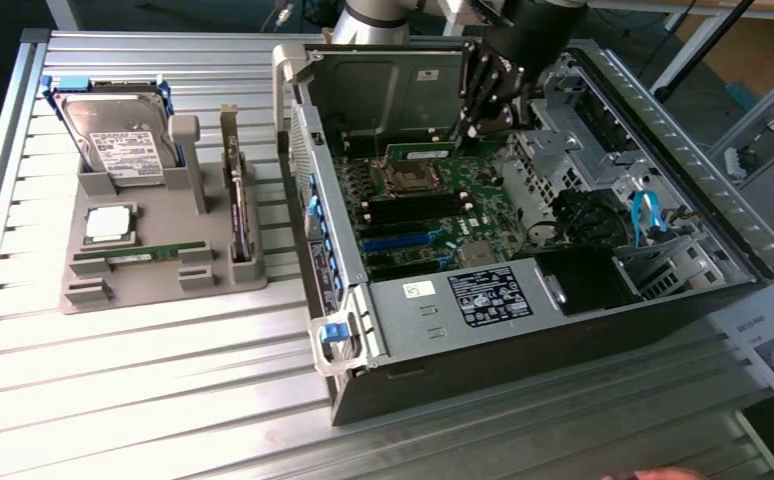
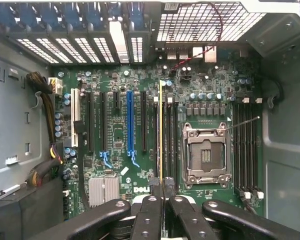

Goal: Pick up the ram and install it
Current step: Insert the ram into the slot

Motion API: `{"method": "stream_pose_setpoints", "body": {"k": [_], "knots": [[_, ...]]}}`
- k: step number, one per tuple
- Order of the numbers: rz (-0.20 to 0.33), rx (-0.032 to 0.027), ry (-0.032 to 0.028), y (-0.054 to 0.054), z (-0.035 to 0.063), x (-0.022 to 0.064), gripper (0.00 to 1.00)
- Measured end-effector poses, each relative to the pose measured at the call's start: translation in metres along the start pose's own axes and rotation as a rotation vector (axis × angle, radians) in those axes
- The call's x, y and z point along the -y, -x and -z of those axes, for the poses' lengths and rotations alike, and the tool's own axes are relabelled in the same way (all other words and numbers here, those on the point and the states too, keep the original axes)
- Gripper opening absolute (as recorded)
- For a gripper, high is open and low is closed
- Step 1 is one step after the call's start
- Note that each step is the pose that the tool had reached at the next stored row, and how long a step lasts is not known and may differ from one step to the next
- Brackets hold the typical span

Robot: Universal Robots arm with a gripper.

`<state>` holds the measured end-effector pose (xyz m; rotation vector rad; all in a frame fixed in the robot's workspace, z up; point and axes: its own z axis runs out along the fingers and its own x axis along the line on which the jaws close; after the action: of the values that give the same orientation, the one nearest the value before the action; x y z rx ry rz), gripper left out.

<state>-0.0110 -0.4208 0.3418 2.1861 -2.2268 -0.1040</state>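
Item: long, thin green circuit-board ram [image 2: 161, 130], seen edge-on from the wrist, clamped between the fingers of the black hand [image 2: 163, 192], which is drawn narrow around it. Location: inside the open dark computer case [image 1: 521, 340], over the green motherboard [image 2: 120, 150], lined along the black slots just beside the square metal processor socket [image 2: 206, 155]; contact with a slot cannot be told. The case lies on the ribbed aluminium bench [image 1: 160, 400]. At the exterior view's left: grey holder tray [image 1: 160, 290] carrying a silver hard drive [image 1: 120, 140], square silver processor chip [image 1: 108, 224], second green stick [image 1: 140, 255] and dark upright card [image 1: 238, 200].
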Motion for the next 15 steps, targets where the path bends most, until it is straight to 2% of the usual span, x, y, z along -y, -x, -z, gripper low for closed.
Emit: {"method": "stream_pose_setpoints", "body": {"k": [15], "knots": [[0.0, 0.0, 0.0, -0.001, -0.0158, 0.001, 0.12]]}}
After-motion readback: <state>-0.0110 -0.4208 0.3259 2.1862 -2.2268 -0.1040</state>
